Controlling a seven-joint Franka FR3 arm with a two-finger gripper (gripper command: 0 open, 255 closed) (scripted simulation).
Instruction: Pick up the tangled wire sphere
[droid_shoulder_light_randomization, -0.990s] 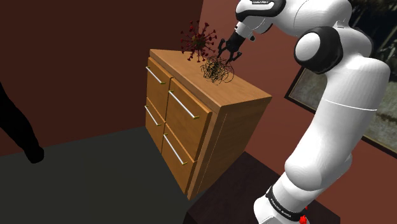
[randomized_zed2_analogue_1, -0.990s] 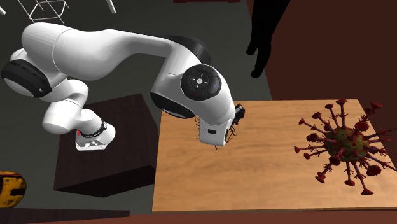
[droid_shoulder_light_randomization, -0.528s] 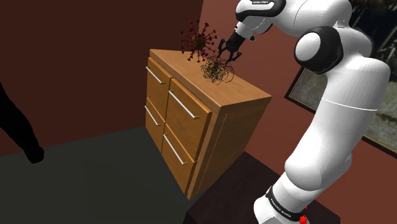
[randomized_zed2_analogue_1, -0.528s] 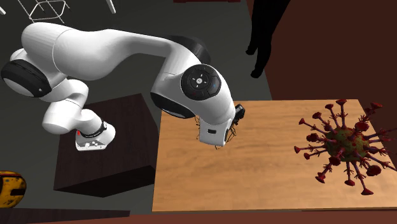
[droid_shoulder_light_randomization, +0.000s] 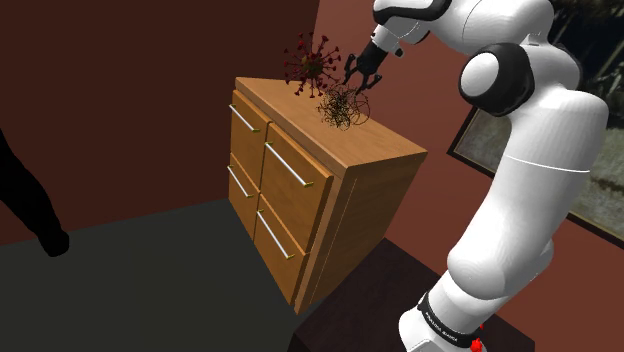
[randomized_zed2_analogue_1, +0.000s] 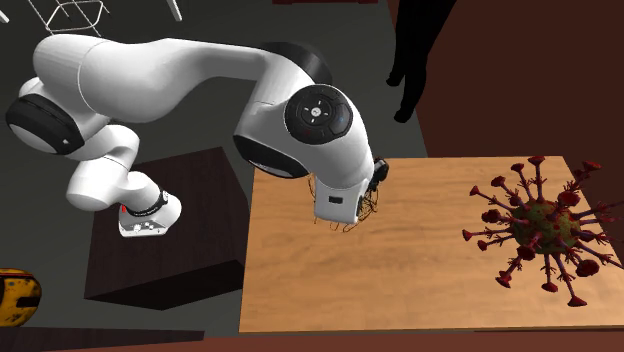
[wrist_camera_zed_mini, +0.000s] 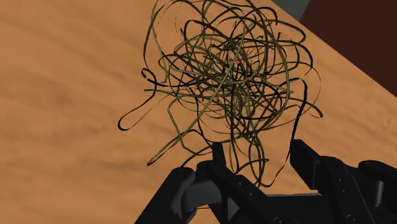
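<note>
The pincer (wrist_camera_zed_mini: 261, 156) grips the tangled wire sphere (wrist_camera_zed_mini: 232, 83) by its strands over the dresser's surface (wrist_camera_zed_mini: 63, 95). A spiky red virus model (droid_shoulder_light_randomization: 312, 62) stands nearby.

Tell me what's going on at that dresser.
A white robot arm reaches over the wooden dresser, its black pincer clasping strands of a tangled wire sphere between its fingers. The sphere sits on or just above the dresser top; which one is hard to tell. A spiky red ball stands apart on the same top, untouched.
</note>
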